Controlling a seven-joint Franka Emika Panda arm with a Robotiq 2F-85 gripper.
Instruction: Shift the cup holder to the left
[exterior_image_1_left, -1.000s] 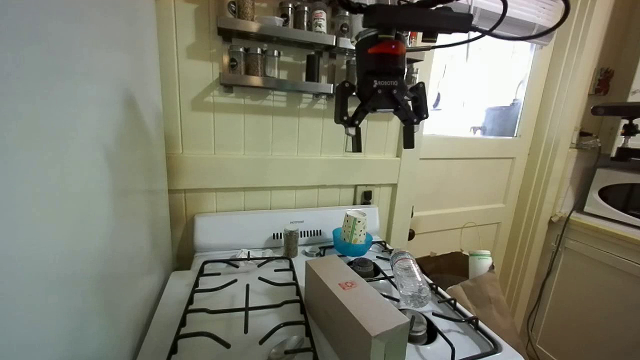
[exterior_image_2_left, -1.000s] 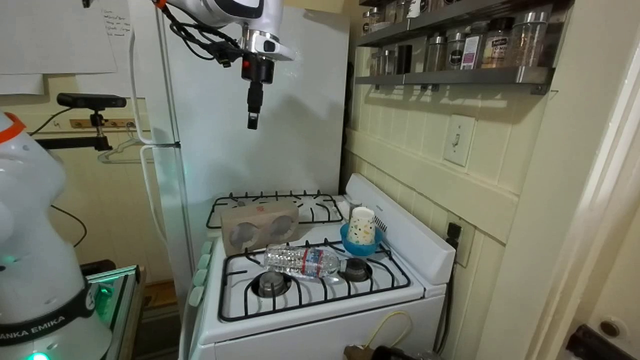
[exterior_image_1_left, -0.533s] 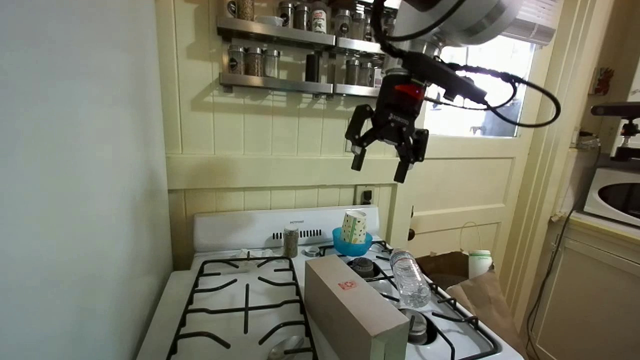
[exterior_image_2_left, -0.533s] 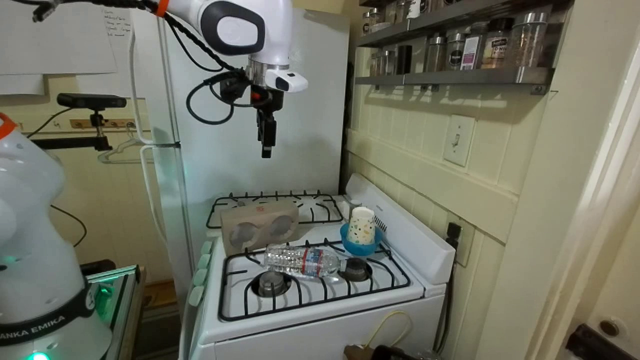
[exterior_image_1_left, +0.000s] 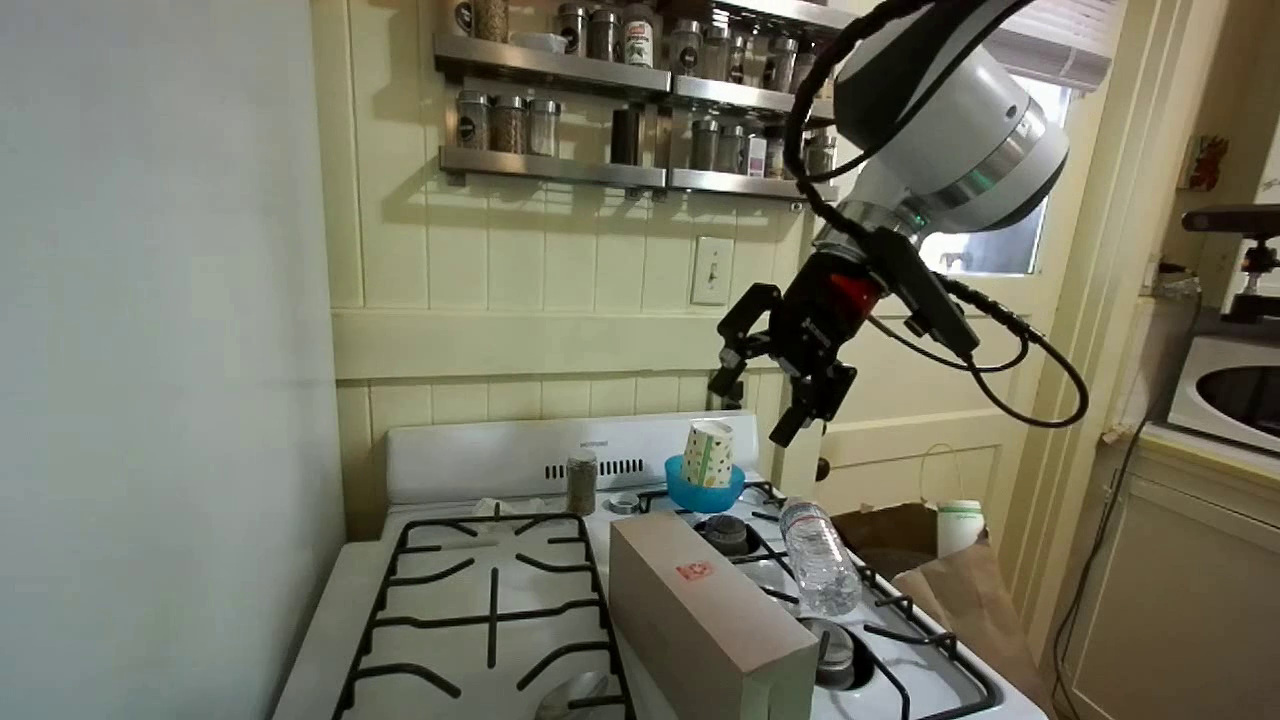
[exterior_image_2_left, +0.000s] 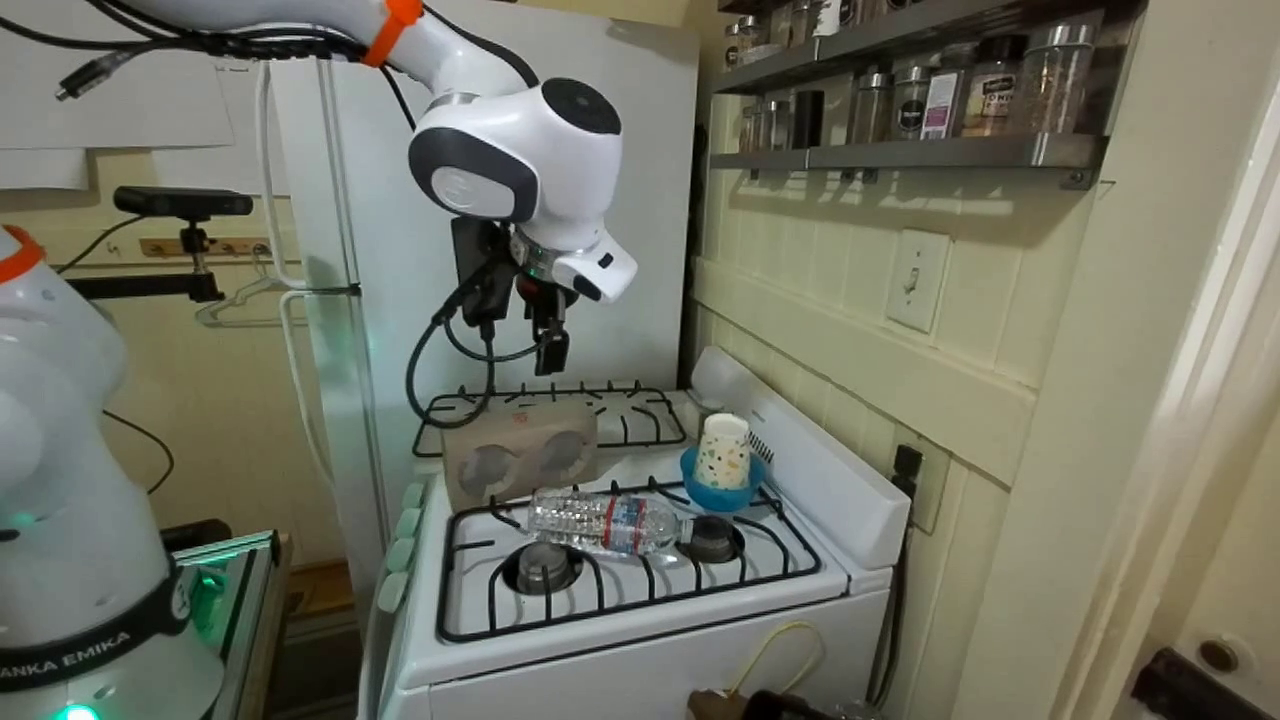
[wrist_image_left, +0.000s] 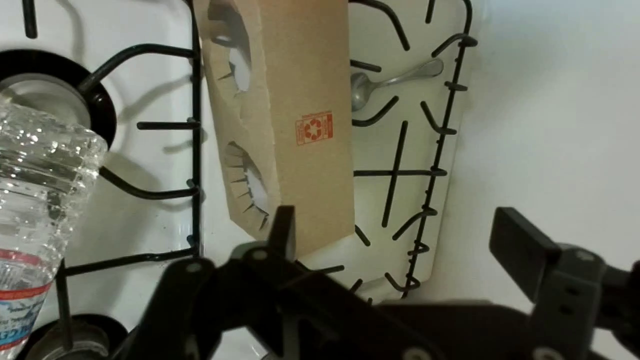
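Between the left grate (exterior_image_1_left: 493, 617) and the right grate (wrist_image_left: 197, 115), the cup holder (exterior_image_1_left: 695, 600) stands on a long edge on the stove (exterior_image_2_left: 620, 660), its two round holes facing right; it hasn't budged in the last second. Over it, clear of it, I've brought the gripper (exterior_image_1_left: 757, 404) lower and rolled it to a slant, jaws spread wide, with nothing between them. I read this as the approach, with the shift itself not begun. Next I'd likely need one jaw down each side of it, or a push on its right face.

Around the cup holder, from its left: the fridge (exterior_image_1_left: 170, 350) stands well apart. A spoon (wrist_image_left: 367, 87) lies just beside it on the left grate, touching or not I can't tell. Those raised bars could snag its lower edge, and the spoon might get dragged. Behind it and slightly left stands a spice jar (exterior_image_1_left: 581, 483); behind and to the right, a paper cup (exterior_image_1_left: 708, 452) in a blue bowl (exterior_image_1_left: 704, 500). Near its right face, a plastic bottle (exterior_image_1_left: 822, 562) lies on the right grate, where a jaw going down wide might knock it.
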